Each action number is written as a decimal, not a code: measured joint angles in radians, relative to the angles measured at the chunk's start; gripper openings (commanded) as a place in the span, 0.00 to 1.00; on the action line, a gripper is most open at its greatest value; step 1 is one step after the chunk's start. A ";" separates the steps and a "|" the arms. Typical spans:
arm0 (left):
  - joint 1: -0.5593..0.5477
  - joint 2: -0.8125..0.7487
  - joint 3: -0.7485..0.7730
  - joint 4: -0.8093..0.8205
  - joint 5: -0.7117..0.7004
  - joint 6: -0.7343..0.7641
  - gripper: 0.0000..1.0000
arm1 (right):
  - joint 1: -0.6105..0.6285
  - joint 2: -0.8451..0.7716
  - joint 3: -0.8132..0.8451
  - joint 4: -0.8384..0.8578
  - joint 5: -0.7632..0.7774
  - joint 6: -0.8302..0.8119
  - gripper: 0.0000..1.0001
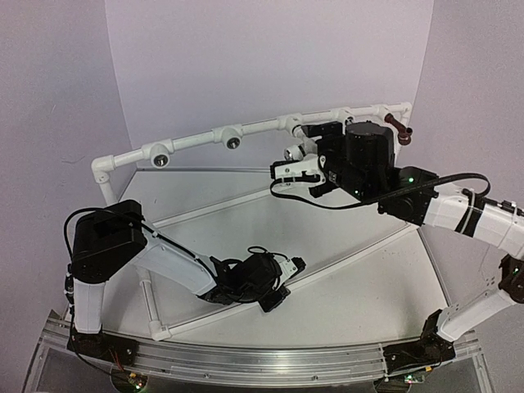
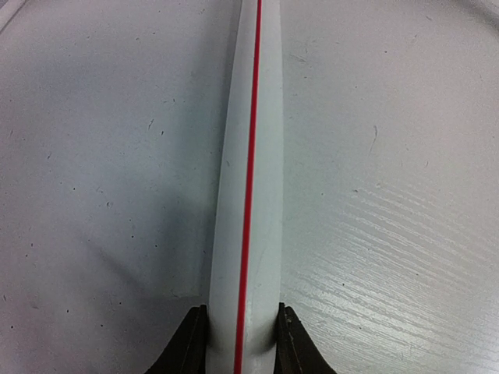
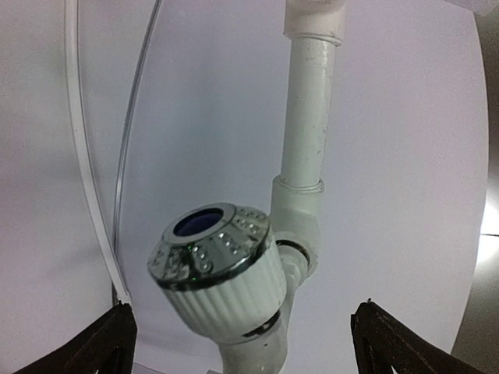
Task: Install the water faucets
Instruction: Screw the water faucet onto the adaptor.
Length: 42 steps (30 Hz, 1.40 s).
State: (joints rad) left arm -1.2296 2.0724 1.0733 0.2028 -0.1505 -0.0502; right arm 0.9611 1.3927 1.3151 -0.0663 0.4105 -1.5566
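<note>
A white water faucet (image 3: 222, 273) with a ribbed knob and shiny chrome cap sits in a tee socket (image 3: 300, 214) of the PVC pipe frame (image 1: 196, 144). My right gripper (image 3: 245, 327) stands wide open, one jaw on each side of the faucet, touching nothing. From above, this faucet (image 1: 293, 152) shows just beyond the right gripper (image 1: 280, 176). A dark red-brown faucet (image 1: 399, 127) sits at the frame's far right end. My left gripper (image 2: 242, 339) is shut on a white pipe with a red stripe (image 2: 251, 156), the low front rail (image 1: 352, 251); the left gripper (image 1: 286, 282) lies low on the table.
Two tee sockets with dark round holes (image 1: 160, 157) (image 1: 233, 142) stand along the back pipe to the left. A second thin rail (image 1: 213, 206) crosses the white table (image 1: 368, 303). A curved white backdrop (image 1: 270, 57) rises behind the frame.
</note>
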 measured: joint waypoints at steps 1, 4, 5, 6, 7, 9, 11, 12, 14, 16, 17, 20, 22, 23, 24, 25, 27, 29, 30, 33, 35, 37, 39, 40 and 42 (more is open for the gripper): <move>0.000 0.000 0.000 0.000 0.000 0.000 0.00 | 0.000 0.013 -0.003 0.039 0.011 -0.022 0.98; 0.000 0.000 0.000 0.000 0.000 0.000 0.00 | 0.000 0.050 -0.002 0.128 0.043 -0.046 0.98; 0.000 0.000 0.000 0.000 0.000 0.000 0.00 | 0.000 0.061 -0.001 0.146 0.052 -0.042 0.96; 0.000 0.000 0.000 0.000 0.000 0.000 0.00 | 0.000 0.071 0.000 0.162 0.059 -0.031 0.93; 0.000 0.000 0.000 0.000 0.000 0.000 0.00 | 0.000 0.080 0.001 0.173 0.064 -0.015 0.89; 0.000 0.000 0.000 0.000 0.000 0.000 0.00 | 0.000 0.089 0.001 0.181 0.069 0.027 0.78; 0.000 0.000 0.000 0.000 0.000 0.000 0.00 | 0.000 0.096 0.004 0.185 0.075 0.069 0.66; 0.000 0.000 0.000 0.000 0.000 0.000 0.00 | 0.000 0.100 0.008 0.185 0.078 0.088 0.62; 0.000 0.000 0.000 0.000 0.000 0.000 0.00 | 0.000 0.109 0.018 0.183 0.089 0.146 0.60; 0.000 0.000 0.000 0.000 0.000 0.000 0.00 | 0.000 0.115 0.020 0.179 0.099 0.201 0.55; 0.000 0.000 0.000 0.000 0.000 0.000 0.00 | 0.000 0.117 0.020 0.178 0.102 0.234 0.52; 0.000 0.000 0.000 0.000 0.000 0.000 0.00 | 0.000 0.118 0.020 0.184 0.110 0.352 0.41; 0.000 0.000 0.000 0.000 0.000 0.000 0.00 | 0.001 0.118 0.020 0.198 0.119 0.463 0.36; 0.000 0.000 0.000 0.000 0.000 0.000 0.00 | 0.001 0.118 0.020 0.207 0.121 0.535 0.34; 0.000 0.000 0.000 0.000 0.000 0.000 0.00 | 0.001 0.117 0.020 0.212 0.121 0.604 0.32; 0.000 0.000 0.000 0.000 0.000 0.000 0.00 | 0.000 0.117 0.020 0.216 0.117 0.679 0.30; 0.000 0.000 0.000 0.000 0.000 0.000 0.00 | -0.002 0.114 0.020 0.220 0.107 0.832 0.27; 0.000 0.000 0.000 0.000 0.000 0.000 0.00 | -0.011 0.109 0.020 0.219 0.092 1.021 0.20; 0.000 0.000 0.000 0.000 0.000 0.000 0.00 | -0.017 0.105 0.020 0.219 0.086 1.126 0.16; 0.000 0.000 0.000 0.000 0.000 0.000 0.00 | -0.032 0.101 0.020 0.221 0.064 1.468 0.07; 0.000 0.000 0.000 0.000 0.000 0.000 0.00 | -0.038 0.097 0.020 0.221 0.056 1.669 0.05; 0.000 0.000 0.000 0.000 0.000 0.000 0.00 | -0.043 0.089 0.012 0.222 0.046 1.882 0.06; 0.000 0.000 0.000 0.000 0.000 0.000 0.00 | -0.049 0.078 -0.010 0.241 0.038 2.092 0.11; 0.000 0.000 0.000 0.000 0.000 0.000 0.00 | -0.052 0.070 -0.032 0.264 0.033 2.198 0.12; 0.000 0.000 0.000 0.000 0.000 0.000 0.00 | -0.057 0.056 -0.074 0.317 0.018 2.374 0.16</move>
State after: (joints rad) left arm -1.2293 2.0724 1.0733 0.2028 -0.1501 -0.0505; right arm 0.9038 1.4484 1.2409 0.2510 0.4285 0.8172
